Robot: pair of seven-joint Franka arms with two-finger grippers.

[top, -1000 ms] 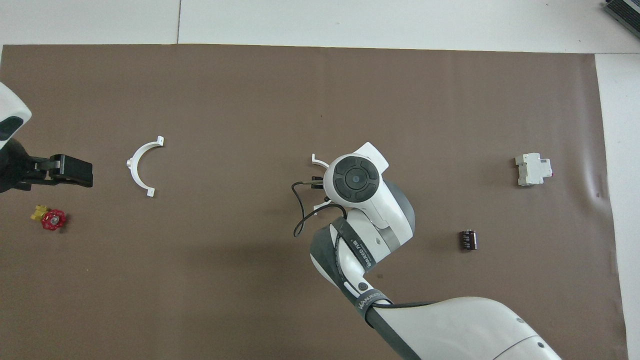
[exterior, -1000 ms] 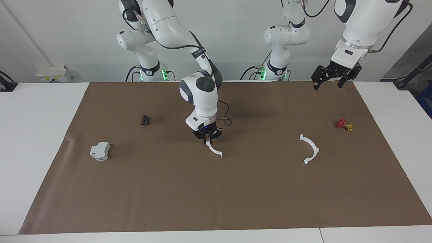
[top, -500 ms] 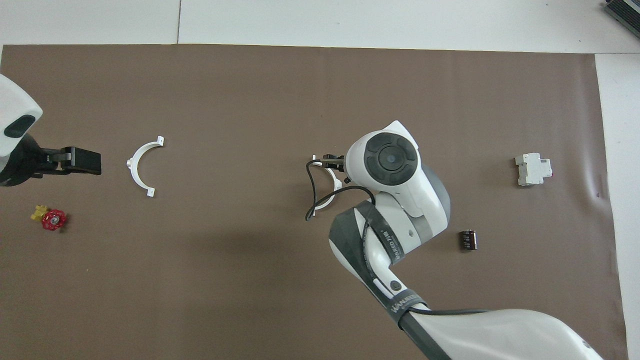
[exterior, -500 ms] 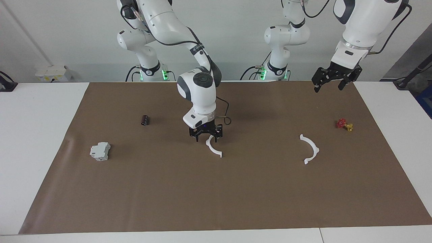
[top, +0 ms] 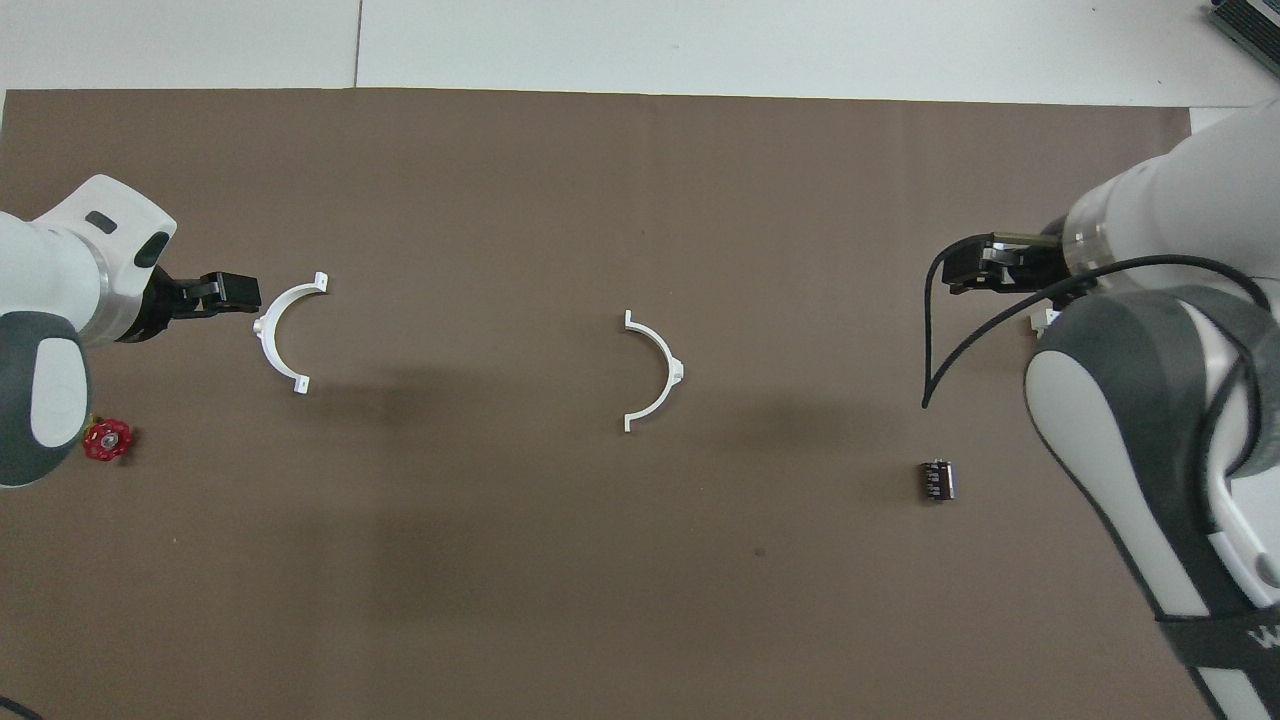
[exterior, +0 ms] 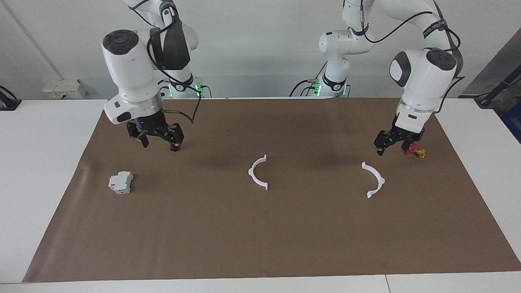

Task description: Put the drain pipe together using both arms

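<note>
Because each white half-ring is thin, light and likely springy, grip it at mid-arc. One half-ring [exterior: 258, 173] lies mid-table, the other half-ring [exterior: 373, 180] toward the left arm's end, well apart with open mat between. Left claw [exterior: 391, 142] and right claw [exterior: 156, 137] hang spread, empty.

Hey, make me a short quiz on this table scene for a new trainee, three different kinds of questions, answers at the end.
1. True or false: the middle half-ring touches the half-ring toward the left arm's end.
2. Which thing lies closest to the left gripper? A: grey block. B: red valve. C: dark cylinder.
3. Fill in: the right gripper, up in the air with open fingers, holds ___.

Key: 1 false, they lie apart on the mat; 2 B; 3 nothing.
</note>
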